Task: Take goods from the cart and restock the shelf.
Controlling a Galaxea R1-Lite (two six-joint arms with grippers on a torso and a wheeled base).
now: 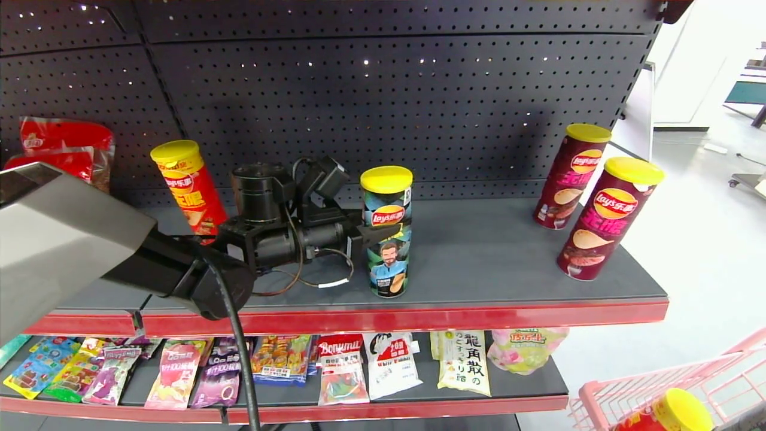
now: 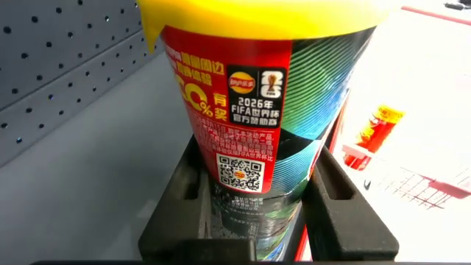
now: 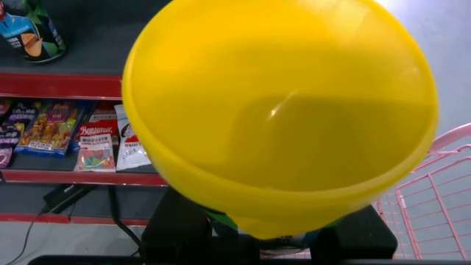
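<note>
Yellow-lidded blue can [image 1: 388, 269] stands on shelf [image 1: 479, 257] pinched in left claw [image 2: 261, 221]; right claw [image 3: 265, 235] pinches second can [image 3: 280, 110]

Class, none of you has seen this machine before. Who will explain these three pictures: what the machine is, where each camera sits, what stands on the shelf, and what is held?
This is a two-armed robot restocking a shop shelf. The wide picture comes from a camera on its head. The other two come from cameras on its wrists, each looking along a pincer. On the top shelf stand a red can, two maroon cans and a blue-green can, all with yellow lids. The left pincer is closed around the blue-green can, which stands upright near the front edge. The right pincer appears to hold another yellow-lidded can near the pink cart. Snack bags lie on the lower shelf.
</note>
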